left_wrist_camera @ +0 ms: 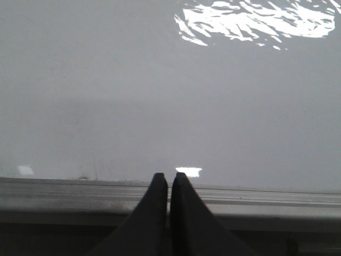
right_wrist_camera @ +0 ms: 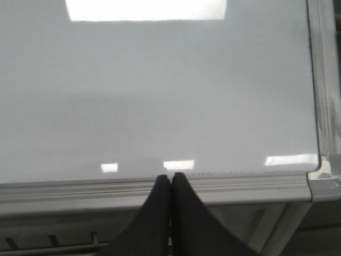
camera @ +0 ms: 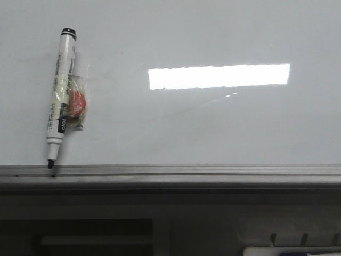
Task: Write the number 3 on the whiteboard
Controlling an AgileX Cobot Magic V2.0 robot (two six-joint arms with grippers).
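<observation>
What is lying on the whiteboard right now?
On the whiteboard lies an uncapped marker, tip at the near rail, with a clear wrapper holding something red beside it. No written 3 is visible. What is under the marker and wrapper is hidden.

Front view: even, cool overhead light; hard rectangular glare patch (camera: 219, 76) blown out on glossy whiteboard (camera: 213, 128). Marker (camera: 61, 96) sharp, soft shadow beside it. Below rail dark, murky. Left wrist view dimmer, greyish, grainy; glare broken, rippled near frame edge. Right wrist view brighter, glare clipped at edge, small reflections near rail. Fingers in both wrist views underexposed, slightly soft.
</observation>
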